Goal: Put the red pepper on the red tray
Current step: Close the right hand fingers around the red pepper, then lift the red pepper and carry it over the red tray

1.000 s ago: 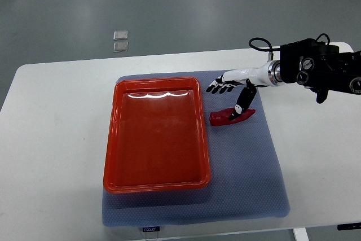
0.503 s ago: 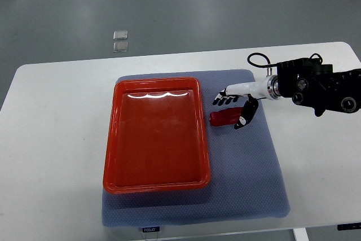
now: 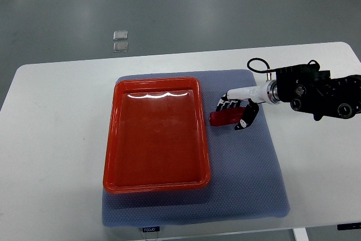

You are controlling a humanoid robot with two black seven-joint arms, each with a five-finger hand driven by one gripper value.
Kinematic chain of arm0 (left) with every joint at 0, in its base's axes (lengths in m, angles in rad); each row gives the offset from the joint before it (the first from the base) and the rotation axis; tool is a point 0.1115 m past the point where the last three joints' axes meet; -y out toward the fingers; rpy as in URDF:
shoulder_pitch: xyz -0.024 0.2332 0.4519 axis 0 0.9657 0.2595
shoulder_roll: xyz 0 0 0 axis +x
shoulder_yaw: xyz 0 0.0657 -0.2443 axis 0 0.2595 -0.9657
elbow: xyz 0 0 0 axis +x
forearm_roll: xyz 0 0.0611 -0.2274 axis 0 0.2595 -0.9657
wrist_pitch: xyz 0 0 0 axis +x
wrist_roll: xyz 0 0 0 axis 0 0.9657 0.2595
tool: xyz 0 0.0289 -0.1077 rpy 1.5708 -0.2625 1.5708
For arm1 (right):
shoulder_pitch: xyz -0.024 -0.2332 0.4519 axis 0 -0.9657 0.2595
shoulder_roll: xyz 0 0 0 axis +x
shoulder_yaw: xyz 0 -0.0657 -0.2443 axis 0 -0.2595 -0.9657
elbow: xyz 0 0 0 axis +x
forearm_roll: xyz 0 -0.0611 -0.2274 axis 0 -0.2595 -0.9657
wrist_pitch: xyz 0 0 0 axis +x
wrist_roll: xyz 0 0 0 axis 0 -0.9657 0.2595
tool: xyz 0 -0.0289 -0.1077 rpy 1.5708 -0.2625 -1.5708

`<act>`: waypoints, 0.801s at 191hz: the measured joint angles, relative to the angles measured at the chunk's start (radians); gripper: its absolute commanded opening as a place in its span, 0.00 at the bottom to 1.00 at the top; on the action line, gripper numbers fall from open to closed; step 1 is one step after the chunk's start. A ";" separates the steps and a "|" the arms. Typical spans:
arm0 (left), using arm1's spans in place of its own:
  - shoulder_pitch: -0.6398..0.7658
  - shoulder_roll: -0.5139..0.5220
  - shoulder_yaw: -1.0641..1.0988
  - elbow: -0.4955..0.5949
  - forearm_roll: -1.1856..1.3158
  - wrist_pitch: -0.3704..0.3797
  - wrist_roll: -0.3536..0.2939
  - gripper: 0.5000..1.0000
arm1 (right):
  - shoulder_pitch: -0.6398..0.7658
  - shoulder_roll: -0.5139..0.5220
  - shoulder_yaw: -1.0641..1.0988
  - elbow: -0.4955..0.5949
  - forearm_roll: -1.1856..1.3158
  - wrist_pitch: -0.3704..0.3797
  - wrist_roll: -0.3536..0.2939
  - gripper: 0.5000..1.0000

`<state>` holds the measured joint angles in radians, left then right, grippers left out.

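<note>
The red pepper (image 3: 221, 118) lies on the blue-grey mat (image 3: 248, 167), just right of the red tray (image 3: 115, 139). My right hand (image 3: 233, 113) comes in from the right edge and sits over the pepper's right end. Its fingers (image 3: 224, 104) curl along the pepper's far side, and the thumb presses on the near side at the pepper's right end. The hand is shut on the pepper, which still rests on the mat. The tray holds nothing. My left arm is out of sight.
The mat lies on a white table (image 3: 51, 139) whose far edge borders grey floor. Two small clear squares (image 3: 120, 40) lie on the floor beyond the table. A black cable loop (image 3: 256, 64) sticks up from my right wrist.
My right hand has come down and slightly left over the pepper, and its fingers have curled in around it. The pepper shifted slightly under the hand at first and has since stayed put.
</note>
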<state>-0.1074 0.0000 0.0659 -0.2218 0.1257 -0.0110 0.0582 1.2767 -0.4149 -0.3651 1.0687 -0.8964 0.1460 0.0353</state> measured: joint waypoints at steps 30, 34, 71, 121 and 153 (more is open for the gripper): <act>0.000 0.000 0.000 0.000 0.000 0.000 0.000 1.00 | -0.012 0.016 0.000 -0.016 -0.017 -0.010 0.000 0.16; 0.000 0.000 0.000 0.000 0.000 0.000 0.000 1.00 | -0.014 0.018 0.000 -0.019 -0.020 -0.012 0.000 0.11; 0.000 0.000 0.001 0.001 0.000 0.000 0.000 1.00 | -0.023 0.021 0.000 -0.032 -0.030 -0.024 -0.003 0.00; 0.000 0.000 0.001 0.001 0.000 0.000 0.000 1.00 | 0.048 -0.032 0.015 -0.009 -0.012 0.004 -0.014 0.00; 0.000 0.000 0.001 -0.001 0.000 0.000 0.000 1.00 | 0.110 -0.036 0.015 0.022 0.002 0.019 -0.014 0.00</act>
<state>-0.1074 0.0000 0.0667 -0.2223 0.1257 -0.0106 0.0582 1.3864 -0.4507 -0.3501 1.0903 -0.8941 0.1654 0.0215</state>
